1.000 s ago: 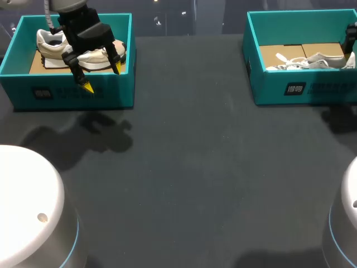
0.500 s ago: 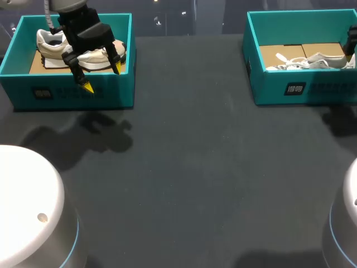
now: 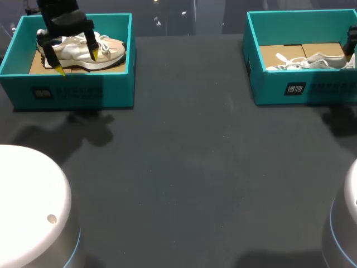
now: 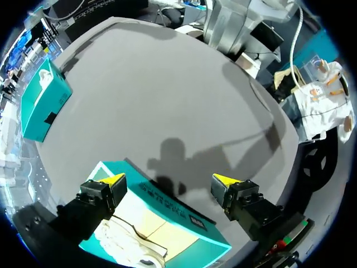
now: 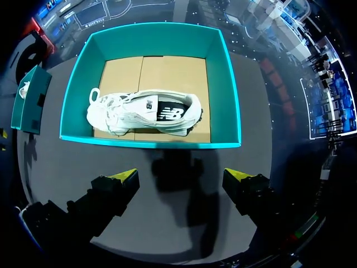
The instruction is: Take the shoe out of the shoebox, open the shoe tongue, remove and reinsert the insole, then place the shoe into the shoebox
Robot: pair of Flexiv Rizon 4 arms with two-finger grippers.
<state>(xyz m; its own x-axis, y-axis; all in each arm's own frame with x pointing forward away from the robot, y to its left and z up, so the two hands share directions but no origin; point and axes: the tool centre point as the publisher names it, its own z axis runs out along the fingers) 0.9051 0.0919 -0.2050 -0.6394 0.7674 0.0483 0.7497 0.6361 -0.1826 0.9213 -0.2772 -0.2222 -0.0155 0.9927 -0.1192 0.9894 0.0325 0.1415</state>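
Over the last second the left claw (image 3: pixel 76 62) shifts from above the front wall of the left box (image 3: pixel 83 95) toward 10 o'clock. It now hangs over the heel half of the left shoe (image 3: pixel 109 49), while the right claw (image 5: pixel 183 177) holds its place. My reading is that the left arm is lining up for the first lift, and no shoe has left its box yet. Both claws are spread wide and hold nothing. The wrist view shows the left one's yellow tips apart above the box's near wall. The right one hovers just outside the front wall of the right box (image 5: pixel 150 142). The left shoe sits upright at 10 o'clock in the left box, cream and white with a tan toe pointing to 3 o'clock. The right shoe (image 5: pixel 145 114), at 2 o'clock, stands upright on a cardboard liner, white with a dark insole and loose laces.
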